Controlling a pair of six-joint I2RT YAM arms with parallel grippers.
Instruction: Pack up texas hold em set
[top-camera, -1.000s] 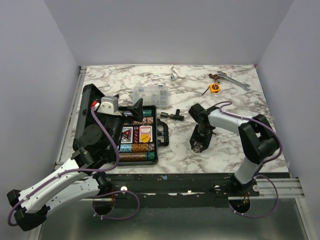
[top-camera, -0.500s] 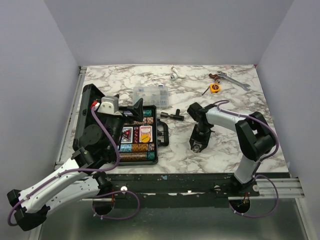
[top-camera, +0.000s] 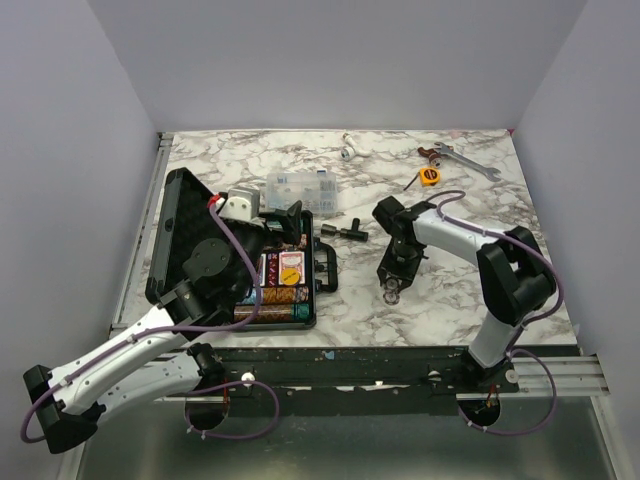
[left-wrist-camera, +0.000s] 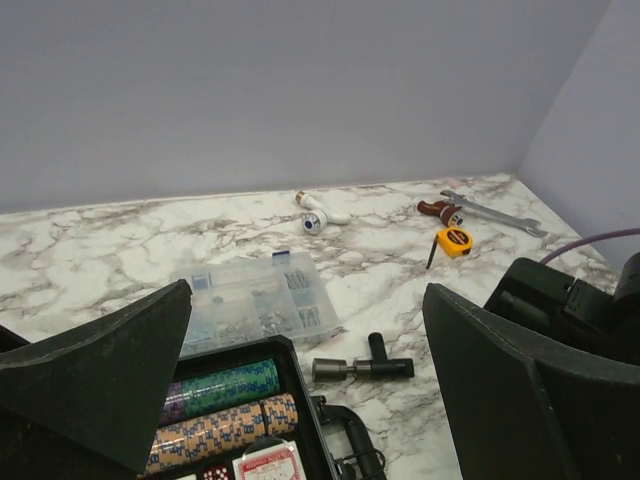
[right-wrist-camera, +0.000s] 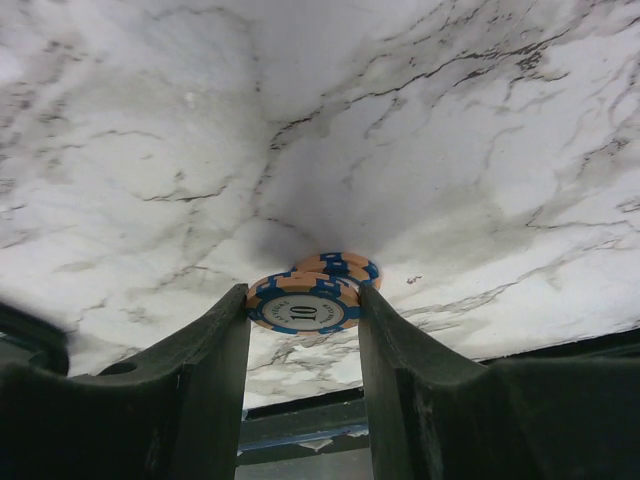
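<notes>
The right gripper (top-camera: 391, 291) pointed down at the white marble table (top-camera: 450, 310), squeezing a round orange-and-blue poker chip (right-wrist-camera: 303, 310). The left gripper (top-camera: 286, 215) hung wide open over the open black rectangular hard case (top-camera: 178, 230), at the table's 8 o'clock. Plain grey walls (top-camera: 330, 60) stood around.

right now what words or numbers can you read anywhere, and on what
"10": on the face of the chip held between the right fingers.
Small print ringing that face: blurred, unreadable.
Deck label: too small to read.
Tape measure label: too small to read.
</notes>
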